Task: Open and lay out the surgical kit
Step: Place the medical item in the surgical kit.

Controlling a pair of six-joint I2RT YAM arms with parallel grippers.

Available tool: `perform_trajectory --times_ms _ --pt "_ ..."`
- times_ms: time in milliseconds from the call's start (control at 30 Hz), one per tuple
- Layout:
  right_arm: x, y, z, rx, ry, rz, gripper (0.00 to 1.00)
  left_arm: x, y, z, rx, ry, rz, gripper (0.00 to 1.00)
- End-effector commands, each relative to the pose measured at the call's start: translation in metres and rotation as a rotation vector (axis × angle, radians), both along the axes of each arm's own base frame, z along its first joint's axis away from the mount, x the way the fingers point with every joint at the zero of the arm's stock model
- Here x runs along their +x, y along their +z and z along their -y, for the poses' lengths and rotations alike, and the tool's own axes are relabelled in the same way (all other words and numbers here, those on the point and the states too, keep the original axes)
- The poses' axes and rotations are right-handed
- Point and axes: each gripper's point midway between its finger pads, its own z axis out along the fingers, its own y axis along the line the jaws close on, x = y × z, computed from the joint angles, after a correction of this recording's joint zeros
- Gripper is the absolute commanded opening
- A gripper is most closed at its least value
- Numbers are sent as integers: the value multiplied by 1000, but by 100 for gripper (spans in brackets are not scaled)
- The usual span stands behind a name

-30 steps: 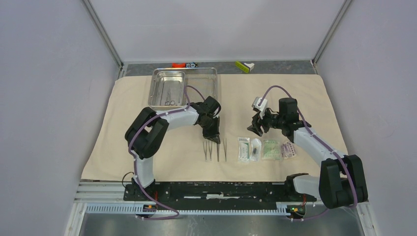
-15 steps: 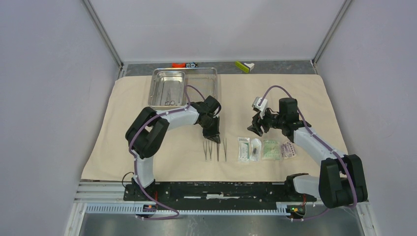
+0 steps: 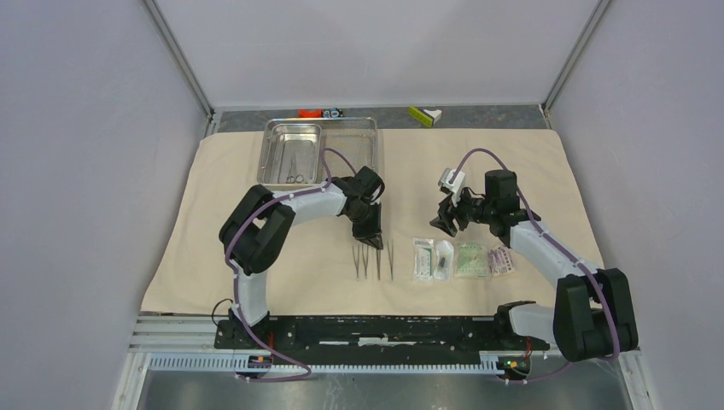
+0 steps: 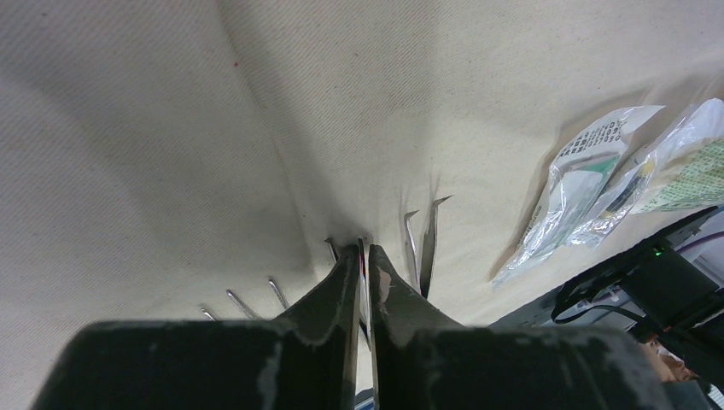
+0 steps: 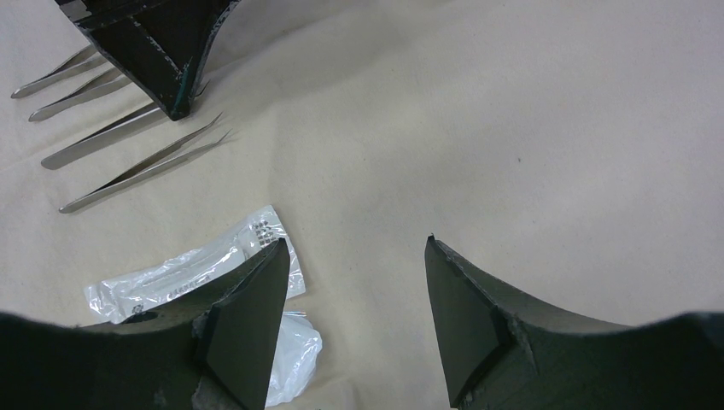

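Left claw tips on cloth mid-bench, narrow slit astride tweezers, grip indeterminable, right claw wide open, empty, by packets, tray at far edge.

A small yellow-green and white object is seen on the bare desk at its far edge. Small orange and black pieces are set well to its left.
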Motion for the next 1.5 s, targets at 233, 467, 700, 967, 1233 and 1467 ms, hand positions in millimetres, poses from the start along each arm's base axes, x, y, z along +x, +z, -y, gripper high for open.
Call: perform_trajectory --times_ms 233,467,700,967,1233,1467 --pt "1 2 -1 6 15 12 67 10 15 10 -33 30 27 23" --pt "1 1 0 5 14 8 67 11 21 12 -48 26 39 27" --pt "1 2 0 6 15 9 67 11 27 12 -57 24 53 29" --pt "1 1 -1 7 15 5 67 11 32 11 -65 26 66 31" --pt "1 2 -1 7 17 5 67 10 30 11 -65 25 62 27" --pt "0 2 -1 8 17 5 67 9 27 12 -63 25 50 26"
